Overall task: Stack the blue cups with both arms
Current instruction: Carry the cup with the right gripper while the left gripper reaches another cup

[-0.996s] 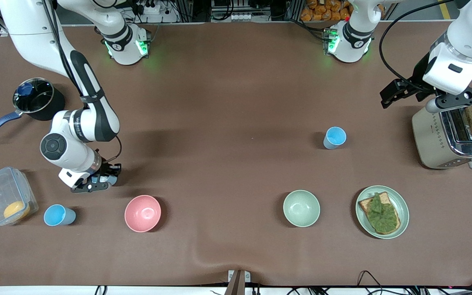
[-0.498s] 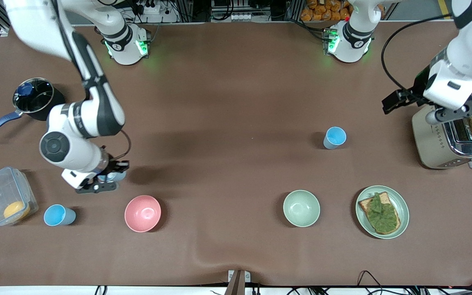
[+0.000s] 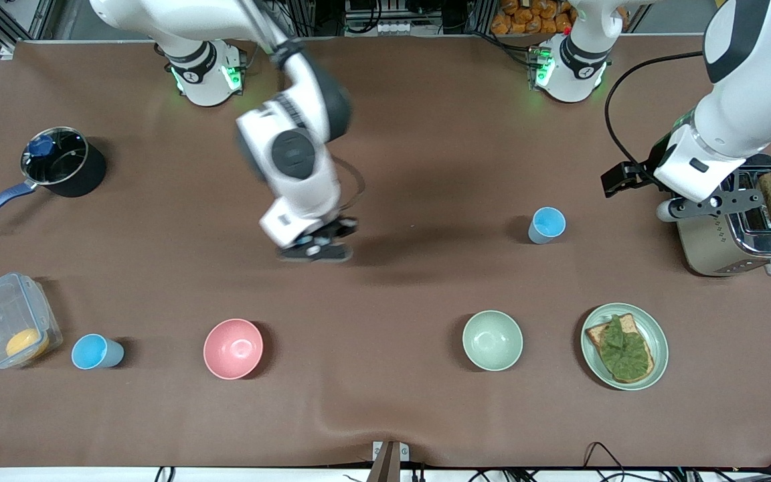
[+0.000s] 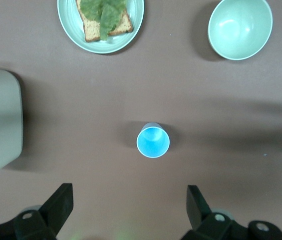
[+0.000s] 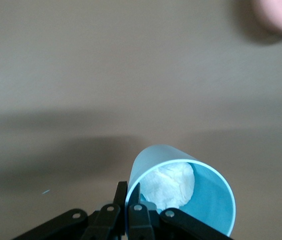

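Three blue cups are in play: the right gripper (image 5: pixel 131 210), over bare bench mid-table, is clamped on the rim of one cup (image 5: pixel 183 192) with a whitish patch inside (carried tilted). That thin pinch could let it swing or slip, and a skewed cup would knock the standing cup (image 3: pixel 547 225) over rather than nest in it. The left gripper (image 4: pixel 128 207), spread wide, hangs near the toaster (image 3: pixel 737 231) with that empty target cup just ahead of its fingers. A third cup (image 3: pixel 96 352) stands empty, well apart from both grippers.
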`<state>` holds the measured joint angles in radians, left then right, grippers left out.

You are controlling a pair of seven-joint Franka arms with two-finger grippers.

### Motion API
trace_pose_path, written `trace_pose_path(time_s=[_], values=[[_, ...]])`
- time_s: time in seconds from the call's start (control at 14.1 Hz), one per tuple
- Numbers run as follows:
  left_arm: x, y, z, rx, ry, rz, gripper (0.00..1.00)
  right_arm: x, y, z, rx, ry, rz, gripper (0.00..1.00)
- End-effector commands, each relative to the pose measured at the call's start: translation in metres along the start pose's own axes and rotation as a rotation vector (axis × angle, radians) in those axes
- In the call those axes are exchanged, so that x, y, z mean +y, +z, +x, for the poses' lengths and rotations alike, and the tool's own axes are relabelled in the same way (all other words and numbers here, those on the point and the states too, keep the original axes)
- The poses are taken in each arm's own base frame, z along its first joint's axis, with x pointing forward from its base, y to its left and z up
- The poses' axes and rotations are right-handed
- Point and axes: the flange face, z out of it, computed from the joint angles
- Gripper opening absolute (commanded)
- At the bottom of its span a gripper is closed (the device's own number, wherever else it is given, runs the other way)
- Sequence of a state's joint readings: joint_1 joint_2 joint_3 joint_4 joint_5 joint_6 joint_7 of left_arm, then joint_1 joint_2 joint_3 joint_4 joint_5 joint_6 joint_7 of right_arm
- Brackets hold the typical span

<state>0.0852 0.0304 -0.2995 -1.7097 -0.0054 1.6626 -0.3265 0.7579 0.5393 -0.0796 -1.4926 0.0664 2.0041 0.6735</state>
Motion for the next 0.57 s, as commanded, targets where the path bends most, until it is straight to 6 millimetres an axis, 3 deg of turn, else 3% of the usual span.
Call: trace_pose_path(time_s=[0.0,0.14,0.28,0.5], values=[[0.001,0.006,-0.002,0.041,0.023,-0.008,1.0,-0.055,0.03,-0.02,-0.005,-0.032,0.004,0.0],[-0.003,0.033,-0.001,0.031,0.014,-0.005,1.0,-0.081,0.055,-0.033,0.016,-0.027,0.018,0.0],[-0.003,0.075,0.003,-0.021,0.016,0.004,1.0,-0.108,0.078,-0.051,0.055,-0.06,0.045,0.0],[-0.001,0.083,0.003,-0.028,0.023,0.008,1.0,-0.12,0.093,-0.062,0.064,-0.076,0.051,0.0]])
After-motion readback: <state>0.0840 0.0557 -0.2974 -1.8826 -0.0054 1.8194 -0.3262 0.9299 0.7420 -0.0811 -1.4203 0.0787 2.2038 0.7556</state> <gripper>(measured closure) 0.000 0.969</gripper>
